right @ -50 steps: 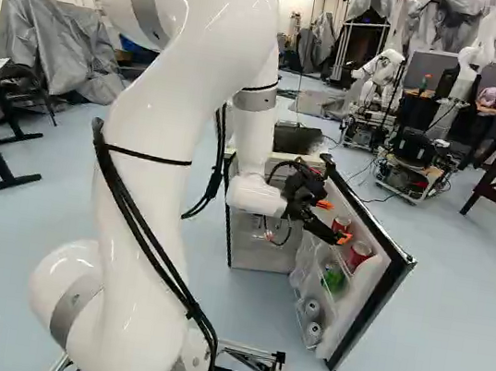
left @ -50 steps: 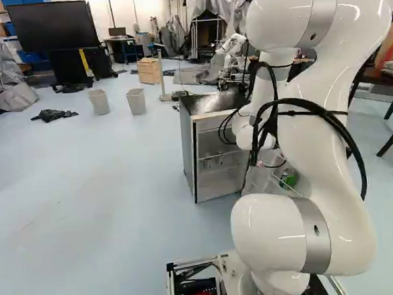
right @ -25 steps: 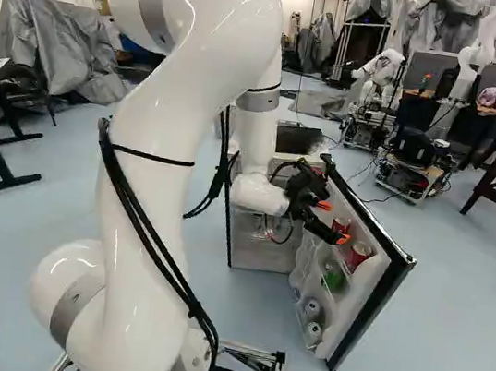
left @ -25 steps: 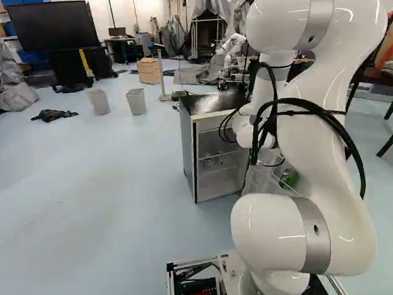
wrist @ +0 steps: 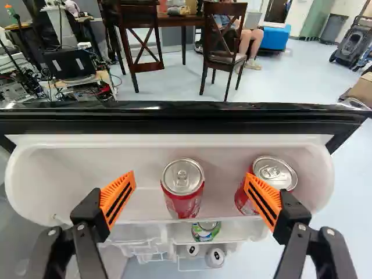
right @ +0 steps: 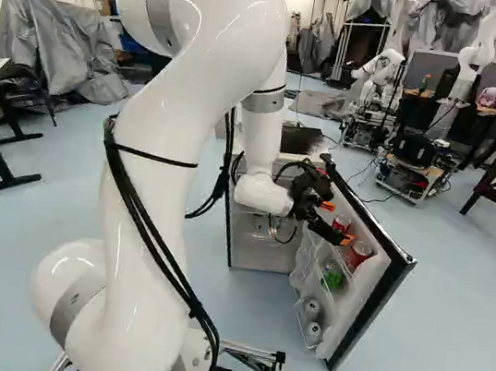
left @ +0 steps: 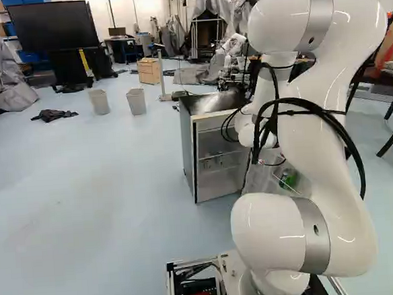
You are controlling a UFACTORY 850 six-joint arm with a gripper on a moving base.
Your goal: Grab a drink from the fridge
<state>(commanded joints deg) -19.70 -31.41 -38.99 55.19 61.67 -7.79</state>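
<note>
My gripper (right: 337, 223) is at the opened fridge door (right: 372, 293) in the right base view. In the wrist view the gripper (wrist: 191, 179) stands open, fingers wide apart. One red can (wrist: 183, 202) stands upright in the top door shelf, in line with the gap, and neither finger touches it. A second red can (wrist: 243, 199) is partly hidden behind one finger's orange pad; contact there cannot be told. A green can (wrist: 206, 231) sits on the shelf below, with pale can tops (wrist: 215, 257) lower still. The fridge body (left: 218, 166) shows in the left base view.
The door's black edge (wrist: 186, 119) runs just beyond the cans. Wire racks (wrist: 148, 247) lie below the top shelf. Farther off stand wooden chairs (wrist: 224, 46), a seated person and another robot (right: 374, 92). Two bins (left: 136, 102) are left of the fridge.
The arm has shifted slightly, its upper part and gripper moving a little to the right in the right base view, closer to the door's cans. Fridge and base have stayed put.
</note>
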